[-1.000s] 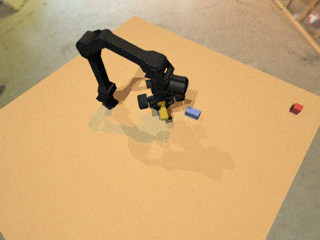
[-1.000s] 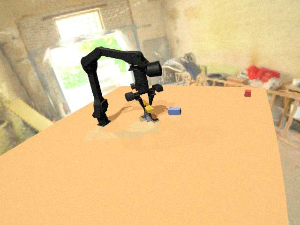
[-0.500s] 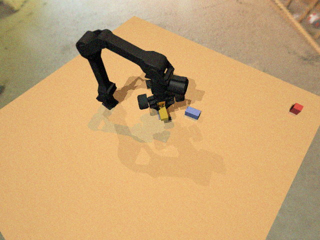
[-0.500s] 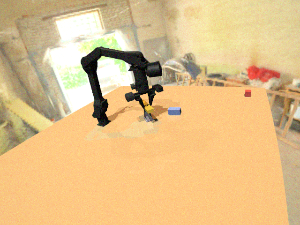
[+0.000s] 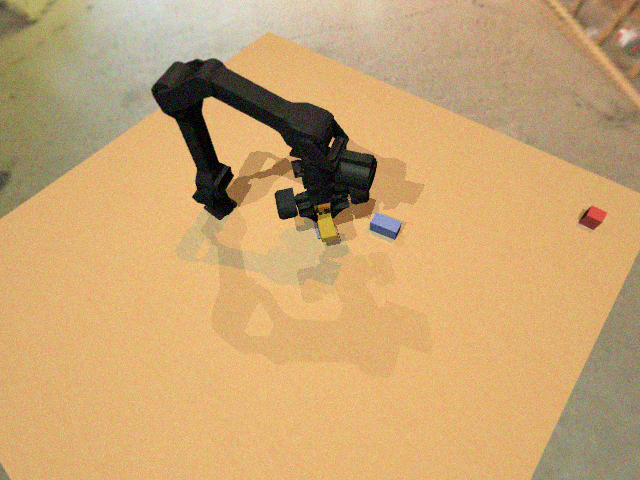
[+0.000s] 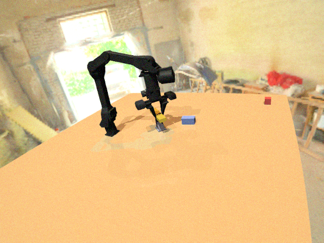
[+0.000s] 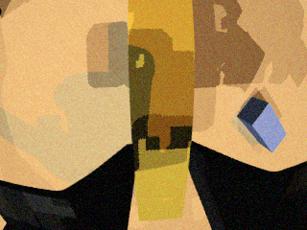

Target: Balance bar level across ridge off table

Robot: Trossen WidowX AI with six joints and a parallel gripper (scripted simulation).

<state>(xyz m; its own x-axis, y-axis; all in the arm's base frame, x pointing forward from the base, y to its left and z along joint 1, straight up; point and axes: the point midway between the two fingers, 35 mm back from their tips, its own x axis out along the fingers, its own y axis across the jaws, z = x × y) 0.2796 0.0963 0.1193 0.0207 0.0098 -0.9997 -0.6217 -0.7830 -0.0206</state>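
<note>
My gripper (image 5: 324, 214) (image 6: 159, 114) (image 7: 160, 149) is shut on the yellow bar (image 5: 327, 230) (image 6: 161, 119) (image 7: 161, 196) and points down. The bar is off the table, with its near end sticking out past the fingers. In the wrist view it runs from the top edge down between the fingertips. The blue-grey ridge (image 6: 160, 127) stands on the table under the near part of the bar. Its top is hidden behind the bar in the exterior view, so I cannot tell whether they touch. The ridge is mostly hidden in the top view and not made out in the wrist view.
A blue block (image 5: 385, 226) (image 6: 188, 120) (image 7: 270, 128) lies on the table to the right of the ridge. A small red cube (image 5: 592, 217) (image 6: 267, 100) sits far off near the table's right edge. Arm shadows fall across the table.
</note>
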